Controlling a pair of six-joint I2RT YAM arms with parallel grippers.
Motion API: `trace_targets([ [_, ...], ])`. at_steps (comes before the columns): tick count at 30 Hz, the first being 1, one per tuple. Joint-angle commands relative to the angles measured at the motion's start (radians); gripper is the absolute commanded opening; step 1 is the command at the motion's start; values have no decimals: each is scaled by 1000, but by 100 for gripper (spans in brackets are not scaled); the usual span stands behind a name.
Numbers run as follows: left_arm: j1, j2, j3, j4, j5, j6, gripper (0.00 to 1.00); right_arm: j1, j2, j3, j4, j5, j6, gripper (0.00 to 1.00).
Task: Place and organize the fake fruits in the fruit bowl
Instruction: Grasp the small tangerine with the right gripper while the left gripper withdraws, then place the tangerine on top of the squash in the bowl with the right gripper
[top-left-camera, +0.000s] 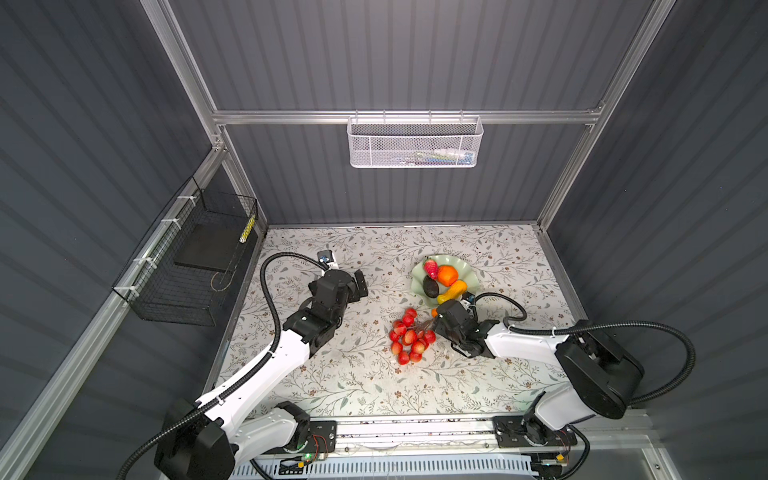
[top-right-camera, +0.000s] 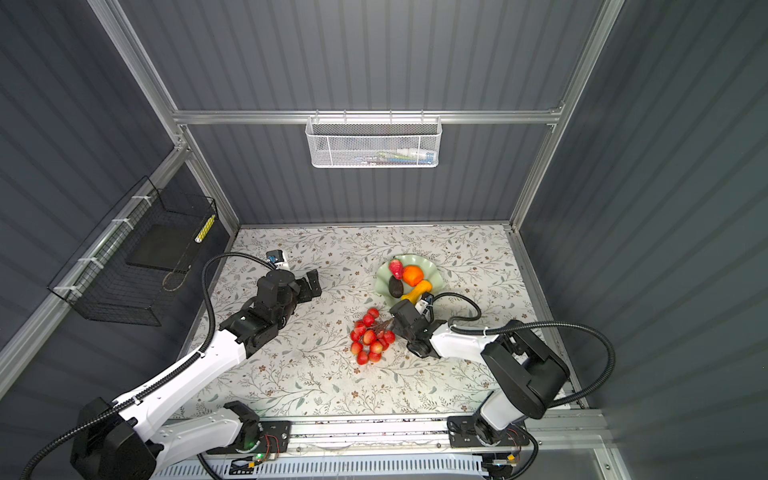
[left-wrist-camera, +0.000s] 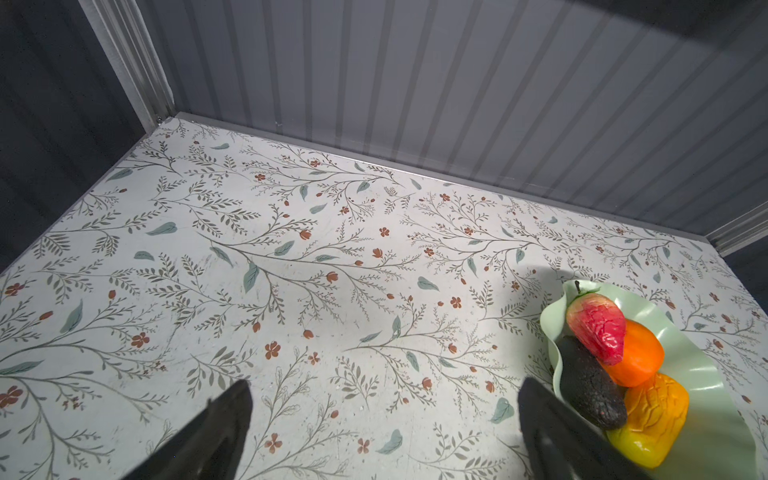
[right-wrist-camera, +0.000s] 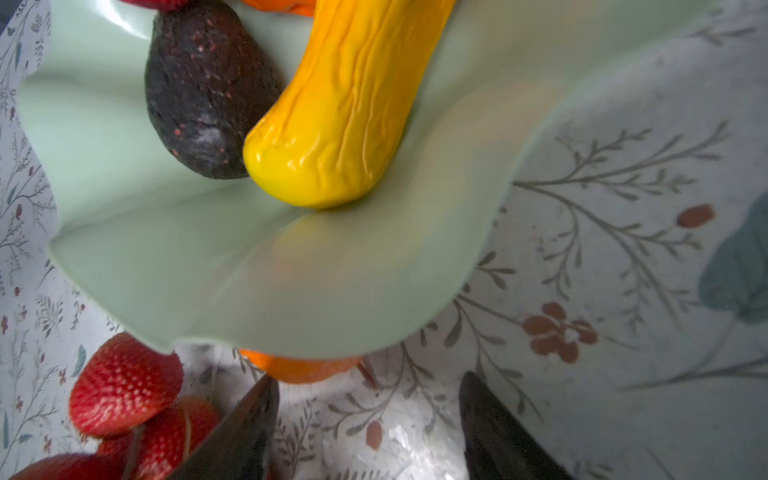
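Floral-print surface (top-left-camera: 357, 374) carries pale green glossy ruffled bowl (top-left-camera: 468, 274) right of centre, part-filled; brown-stemmed bunch of small red balls (top-left-camera: 409, 337) lies loose just below-left; right pincer (right-wrist-camera: 370, 386), partly open and empty, sits low, probably for small orange tangerine (right-wrist-camera: 299, 368) tucked under rim; left pincer (left-wrist-camera: 386, 380) wide open, empty.

Looking past the wide-open left gripper (left-wrist-camera: 384, 384) across a floral tabletop (left-wrist-camera: 291, 270) to a fruit bowl (left-wrist-camera: 706, 361).

Taking twelve o'clock as straight ahead from the gripper toward the ribbed grey wall (left-wrist-camera: 457, 83): at nine and three o'clock, two dark fingers (left-wrist-camera: 232, 424) spread far apart over bare tabletop; at about two o'clock, just beyond one finger, the pale green bowl with wavy rim, partly cut off. Inside, an orange (left-wrist-camera: 640, 353) at the middle, with, close against it, a red fruit (left-wrist-camera: 598, 328) with dark stem at ten o'clock, a near-black avocado (left-wrist-camera: 590, 386) at eight, a wrinkled yellow-orange gourd (left-wrist-camera: 652, 415) at six. At eleven o'clock, an aluminium corner post (left-wrist-camera: 129, 62).
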Motion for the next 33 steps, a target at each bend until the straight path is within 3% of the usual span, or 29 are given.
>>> trace_targets([
  [1, 7, -23, -6, -16, -16, -9, 100, 13, 25, 27, 5, 52, 10, 68],
  [13, 8, -23, -11, -23, -2, -9, 100, 31, 58, 77, -44, 133, -26, 82],
  [24, 10, -21, -17, -39, -2, -12, 100, 26, 124, 116, -37, 170, -64, 69],
  [33, 10, -41, -16, -57, 0, -16, 100, 22, 128, 126, -26, 153, -90, 45],
])
